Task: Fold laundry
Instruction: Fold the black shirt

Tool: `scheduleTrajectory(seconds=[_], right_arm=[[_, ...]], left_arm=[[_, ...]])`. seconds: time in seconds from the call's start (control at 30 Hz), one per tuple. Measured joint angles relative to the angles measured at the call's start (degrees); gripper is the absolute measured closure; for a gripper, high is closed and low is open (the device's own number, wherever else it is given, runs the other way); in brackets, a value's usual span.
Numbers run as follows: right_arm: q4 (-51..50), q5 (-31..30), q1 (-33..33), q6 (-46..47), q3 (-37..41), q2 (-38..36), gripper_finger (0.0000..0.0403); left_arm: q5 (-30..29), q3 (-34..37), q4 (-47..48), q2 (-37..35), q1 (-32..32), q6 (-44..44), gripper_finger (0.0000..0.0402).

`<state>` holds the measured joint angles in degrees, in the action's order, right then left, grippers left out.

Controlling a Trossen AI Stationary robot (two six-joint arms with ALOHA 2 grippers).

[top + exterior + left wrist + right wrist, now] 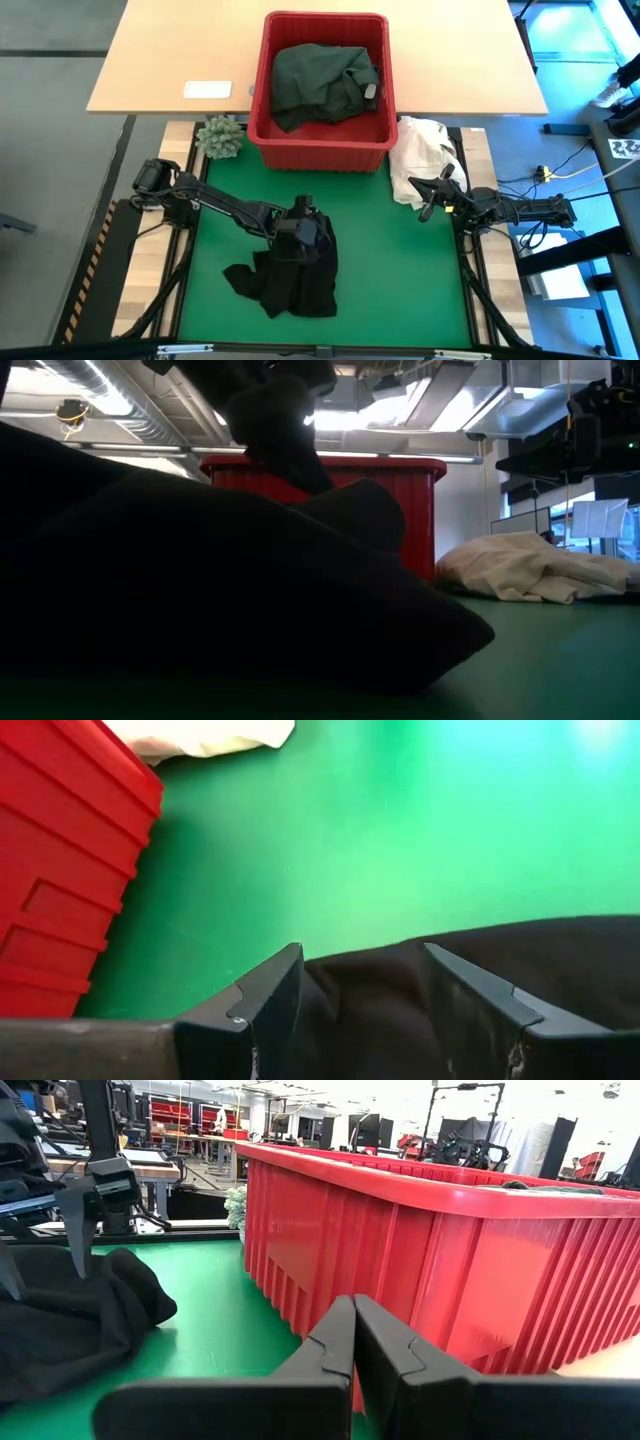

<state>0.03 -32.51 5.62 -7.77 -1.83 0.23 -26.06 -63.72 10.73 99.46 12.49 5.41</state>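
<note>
A black garment (285, 285) lies heaped on the green mat (400, 270), near the front. My left gripper (308, 235) stands over the heap's far side with black cloth under its open fingers (362, 952). In the low view a bunch of that cloth (285, 430) rises above the heap. A dark green garment (320, 80) lies crumpled in the red basket (325, 152). At the mat's right edge my right gripper (432, 200) is shut on nothing, level beside the cream cloth heap (420, 155). In its own view (353, 1305) it faces the basket's wall. My left gripper's two fingers stand apart at the black garment's upper part (365, 1000); how many layers, if any, they have between them I cannot tell. The fingers slant down at it from the table's left. The garment (280, 295) lies on the mat.
The red basket stands at the mat's far edge, its wall (60, 870) close to my left gripper. A small plant (220, 137) sits left of it, and a white card (208, 90) lies on the wooden table behind. Bare mat shows right of the black heap.
</note>
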Motion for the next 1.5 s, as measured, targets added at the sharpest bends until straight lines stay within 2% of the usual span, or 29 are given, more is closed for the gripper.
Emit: scheduleTrajectory(seconds=[0.47, 0.63, 0.8, 1.1, 1.27, 1.4, 1.5], right_arm=[[0.70, 0.02, 0.01, 0.00, 0.07, 0.00, 0.0397], [9.16, 0.13, 0.00, 0.00, 0.13, 0.00, 0.0397], [12.48, 0.14, 0.00, -0.01, 0.11, 0.00, 0.0397], [10.40, 0.15, 0.01, 0.00, 0.07, 0.02, 0.0397], [10.43, 0.15, -0.02, 0.00, 0.07, 0.02, 0.0397], [10.43, 0.27, -0.02, 0.00, 0.06, 0.02, 0.0397], [10.51, 3.08, -0.01, 0.01, 0.02, 0.02, 0.0397]], left_arm=[[0.00, 0.00, -0.95, -0.04, 0.02, 2.17, 0.0206], [0.15, 0.00, -0.94, -0.03, 0.04, 4.71, 0.0206], [0.15, 0.00, -0.89, -0.04, 0.05, 4.65, 0.0206], [0.14, 0.00, -0.22, -0.04, 0.02, 4.88, 0.0206], [0.13, 0.00, -0.15, -0.04, 0.02, 11.82, 0.0206], [0.13, 0.00, -0.13, -0.04, 0.02, 12.95, 0.0206], [0.14, 0.00, -0.38, -0.04, 0.02, 12.97, 0.0206]])
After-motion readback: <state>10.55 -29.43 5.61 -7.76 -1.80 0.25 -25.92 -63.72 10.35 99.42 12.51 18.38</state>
